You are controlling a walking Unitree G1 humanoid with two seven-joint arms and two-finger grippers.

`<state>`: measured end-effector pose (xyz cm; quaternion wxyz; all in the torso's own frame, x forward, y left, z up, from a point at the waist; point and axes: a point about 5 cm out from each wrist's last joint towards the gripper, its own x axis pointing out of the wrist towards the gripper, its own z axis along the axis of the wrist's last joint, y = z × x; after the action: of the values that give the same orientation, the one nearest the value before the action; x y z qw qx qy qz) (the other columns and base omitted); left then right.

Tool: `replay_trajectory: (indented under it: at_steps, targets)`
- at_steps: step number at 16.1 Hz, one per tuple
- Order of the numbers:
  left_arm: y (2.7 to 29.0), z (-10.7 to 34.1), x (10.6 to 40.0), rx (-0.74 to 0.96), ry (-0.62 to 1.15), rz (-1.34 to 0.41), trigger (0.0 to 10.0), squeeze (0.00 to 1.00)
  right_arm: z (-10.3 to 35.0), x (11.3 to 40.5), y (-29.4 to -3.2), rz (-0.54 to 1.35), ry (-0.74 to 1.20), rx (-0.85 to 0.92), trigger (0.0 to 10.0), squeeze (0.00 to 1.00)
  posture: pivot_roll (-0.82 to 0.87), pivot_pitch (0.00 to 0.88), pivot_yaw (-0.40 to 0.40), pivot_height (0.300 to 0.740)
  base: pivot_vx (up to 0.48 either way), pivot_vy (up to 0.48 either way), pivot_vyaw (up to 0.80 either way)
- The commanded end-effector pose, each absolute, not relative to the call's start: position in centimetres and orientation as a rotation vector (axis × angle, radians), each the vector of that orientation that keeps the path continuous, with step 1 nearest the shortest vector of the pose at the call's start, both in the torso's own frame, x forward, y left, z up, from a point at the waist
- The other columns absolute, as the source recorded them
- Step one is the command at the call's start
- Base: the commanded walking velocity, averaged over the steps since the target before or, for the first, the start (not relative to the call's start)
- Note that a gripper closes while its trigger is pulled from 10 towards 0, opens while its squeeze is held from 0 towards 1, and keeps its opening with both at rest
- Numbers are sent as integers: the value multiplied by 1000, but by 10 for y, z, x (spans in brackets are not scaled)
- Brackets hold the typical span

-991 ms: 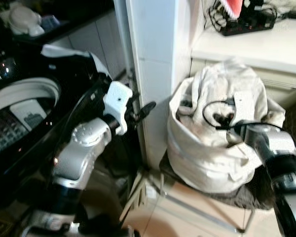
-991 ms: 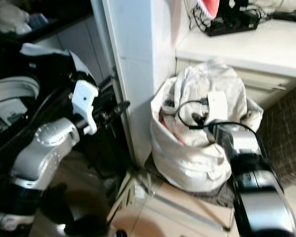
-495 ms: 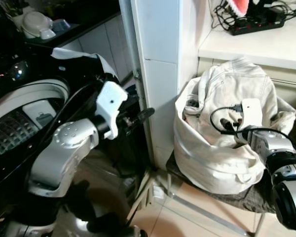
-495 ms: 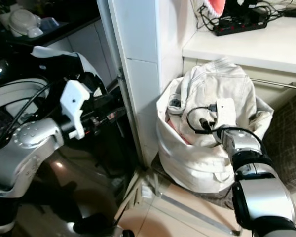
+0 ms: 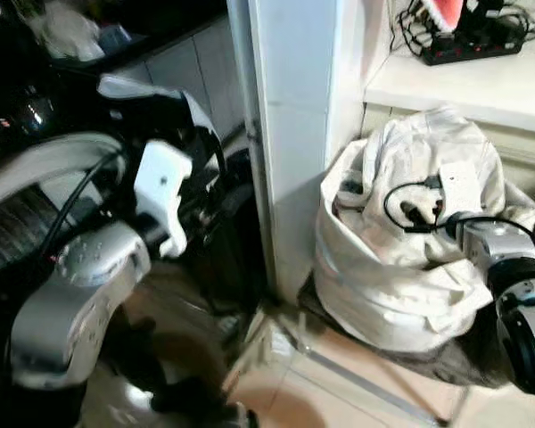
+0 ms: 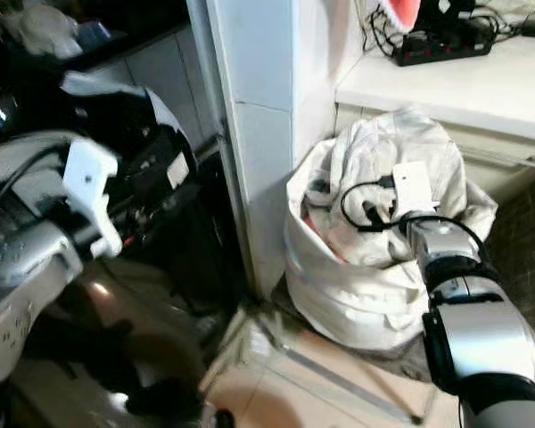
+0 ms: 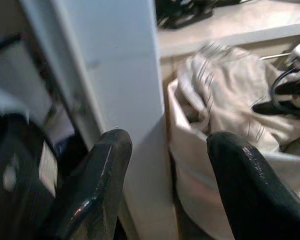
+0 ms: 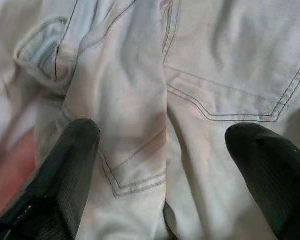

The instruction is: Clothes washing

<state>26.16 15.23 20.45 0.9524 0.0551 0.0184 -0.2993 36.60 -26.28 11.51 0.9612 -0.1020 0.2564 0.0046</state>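
The right gripper (image 8: 162, 165) hangs right over the pile of clothes (image 5: 410, 267), its two black fingers (image 8: 65, 165) spread wide with cream denim between and just beneath them. That cloth is a pair of pale jeans (the stitched pocket seams show plainly) lying on top of a white laundry bag (image 6: 357, 294), which sits on a chair with a dark cloth seat just past the white tiled pillar (image 5: 294, 134). To one side of the fingers a patch of pink cloth (image 8: 10, 165) peeks out from under the denim.

The left gripper (image 7: 165, 170) is held up in front of the pillar, well apart from the clothes, fingers also spread and empty. The dark washing machine (image 5: 36, 196) stands on the far side of the left arm from the bag.

The step in hand looks like taking a first garment out of the bag. To do it well, the right fingers should go down onto a raised fold or the thick waistband seam, not flat cloth, so that closing gathers real bulk. The black cable (image 5: 410, 201) at the wrist lies close over the cloth and could snag on a lift. A slow, straight pull upward should keep the bag from tipping off its chair.
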Motion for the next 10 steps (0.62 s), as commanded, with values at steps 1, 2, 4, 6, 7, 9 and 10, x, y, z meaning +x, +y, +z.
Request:
replay_trajectory:
  at_steps: [1,2,4,6,7,9,10]
  targets:
    - [155,209,252,113,36,-581,10000,0,125,369,-268,16,515,-239,10000,1000,157,61,12,740,0,0,0]
    - [154,207,243,116,57,-610,10000,0,126,368,-272,15,525,-246,10000,1000,159,71,1,740,0,0,0]
    - [152,207,228,115,92,-643,10000,0,133,369,-277,15,526,-261,10000,1000,171,102,-16,740,0,0,0]
    - [148,209,215,141,114,-703,10000,0,140,371,-278,20,524,-250,10000,1000,168,149,-12,740,0,0,0]
    - [144,209,209,171,123,-742,10000,0,141,371,-280,15,527,-247,10000,1000,170,153,-10,740,0,0,0]
    - [139,212,197,222,134,-786,10000,0,130,364,-286,10,569,-258,10000,1000,198,156,17,740,0,0,0]
    - [142,220,199,234,107,-762,10000,0,123,360,-287,9,592,-255,10000,1000,208,158,34,740,0,0,0]
